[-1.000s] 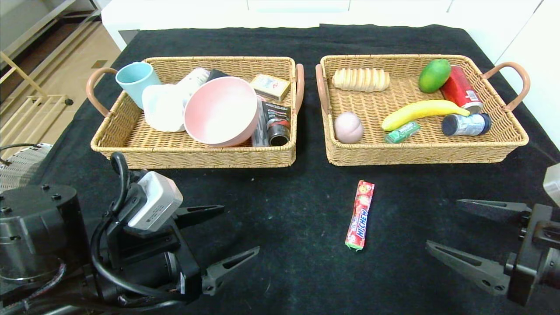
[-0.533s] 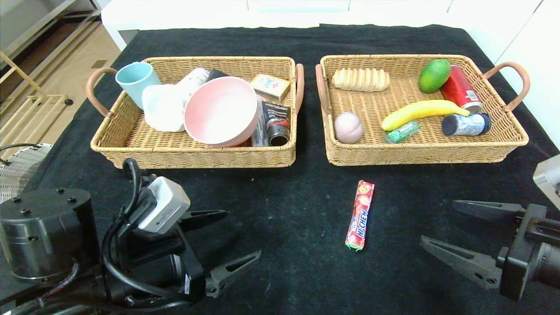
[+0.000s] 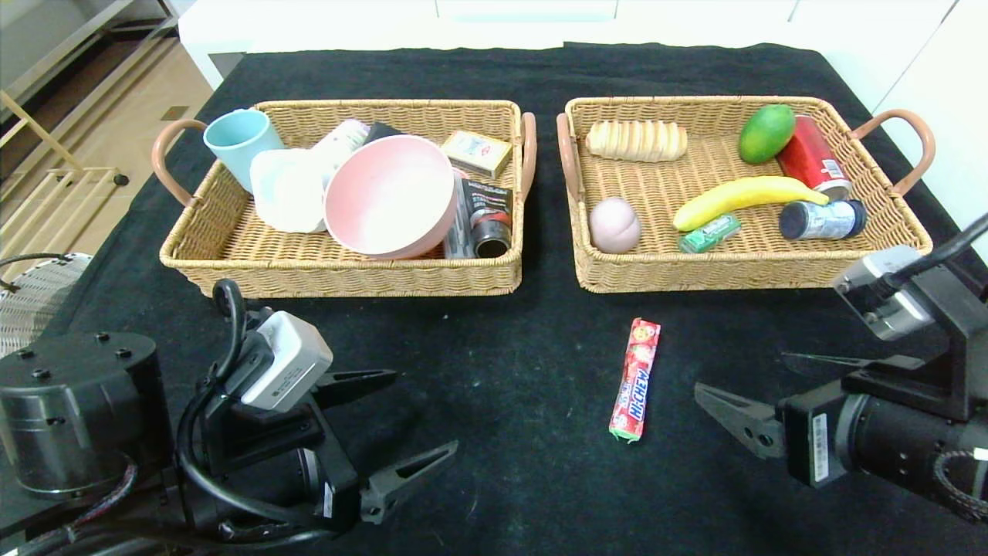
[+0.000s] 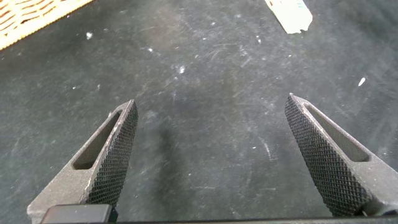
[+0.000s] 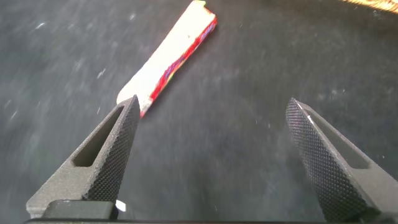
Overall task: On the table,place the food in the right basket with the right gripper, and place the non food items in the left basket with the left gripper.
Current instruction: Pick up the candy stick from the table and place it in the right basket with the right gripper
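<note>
Red candy stick pack (image 3: 635,380) (flat), bare table (image 3: 525,479)

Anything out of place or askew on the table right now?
One thing: the red candy stick pack lies alone on the black table, outside both baskets. In the left basket, the pink bowl sits tilted on other items. Nothing spilled.

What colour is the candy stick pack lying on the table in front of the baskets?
Red, with blue-and-white lettering along the candy stick pack; it shows best in the head view.
</note>
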`<action>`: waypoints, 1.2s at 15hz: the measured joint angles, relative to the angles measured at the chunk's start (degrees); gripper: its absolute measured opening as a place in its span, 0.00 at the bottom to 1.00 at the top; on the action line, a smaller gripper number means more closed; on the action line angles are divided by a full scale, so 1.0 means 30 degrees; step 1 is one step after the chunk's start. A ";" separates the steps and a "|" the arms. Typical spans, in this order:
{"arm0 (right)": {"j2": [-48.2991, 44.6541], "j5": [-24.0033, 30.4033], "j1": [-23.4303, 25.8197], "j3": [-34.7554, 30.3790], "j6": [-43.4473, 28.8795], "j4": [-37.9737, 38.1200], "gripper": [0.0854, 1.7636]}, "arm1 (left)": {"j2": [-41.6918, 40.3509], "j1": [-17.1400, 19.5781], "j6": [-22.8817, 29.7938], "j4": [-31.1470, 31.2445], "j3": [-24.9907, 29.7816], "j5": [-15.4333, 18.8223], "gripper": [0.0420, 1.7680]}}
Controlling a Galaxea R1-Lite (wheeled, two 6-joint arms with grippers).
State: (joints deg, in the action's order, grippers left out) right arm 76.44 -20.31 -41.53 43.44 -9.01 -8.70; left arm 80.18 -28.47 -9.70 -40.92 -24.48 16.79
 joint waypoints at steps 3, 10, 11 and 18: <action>0.1532 -0.1845 -0.0853 0.2629 -0.1983 0.3231 0.97 | 0.0000 0.0130 0.0000 -0.0414 0.0000 -0.0004 0.97; 0.5555 -0.3933 -0.2922 1.0943 -0.8757 1.2512 0.97 | -0.0045 0.0423 0.0000 -0.0809 0.0041 0.0033 0.97; 0.6128 -0.4100 -0.3052 1.1382 -0.9106 1.2723 0.97 | -0.0089 0.0431 0.0000 -0.0809 0.0041 0.0033 0.97; 0.8753 -0.4242 -0.3096 1.2605 -1.0163 1.2731 0.97 | -0.0561 0.1000 0.0114 -0.1252 -0.0089 0.0098 0.97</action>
State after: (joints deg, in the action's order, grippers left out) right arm 102.69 -33.04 -50.82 81.25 -39.50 29.49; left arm 78.50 -25.47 -9.36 -44.68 -24.75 17.08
